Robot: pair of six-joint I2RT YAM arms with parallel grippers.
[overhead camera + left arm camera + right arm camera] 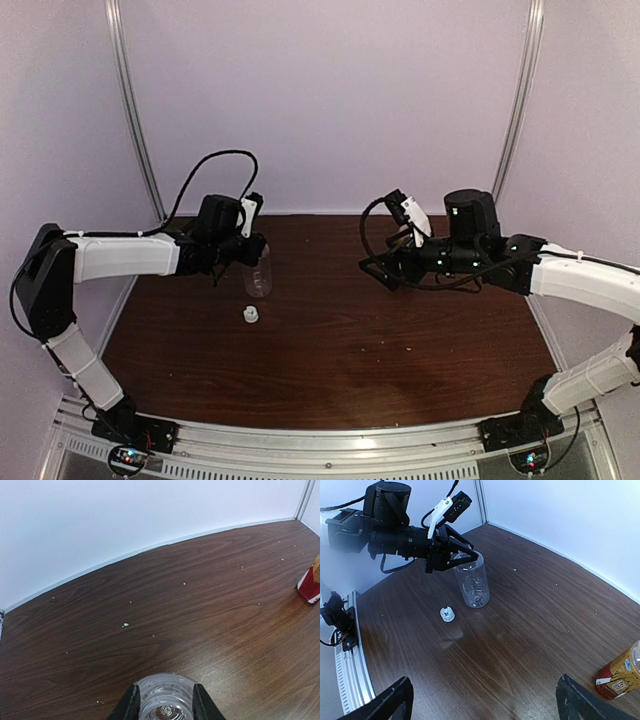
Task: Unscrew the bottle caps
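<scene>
The clear bottle (pixel 258 276) stands on the brown table at the left with its mouth uncapped. My left gripper (pixel 250 250) is shut on its neck, and the left wrist view looks down into the open mouth (pixel 165 697) between the black fingers (pixel 129 705). One white bottle cap (pixel 249 315) lies loose on the table just in front of it, also seen in the right wrist view (pixel 447 614). The amber bottle (pixel 620 675) with its red-and-white label stands at the right, its top cut off by the frame. My right gripper (pixel 485 705) hangs open above bare table.
White walls close the table at the back and sides, with a metal post in each back corner. A metal rail (pixel 320 445) runs along the near edge by the arm bases. Small white crumbs dot the wood (pixel 125 625).
</scene>
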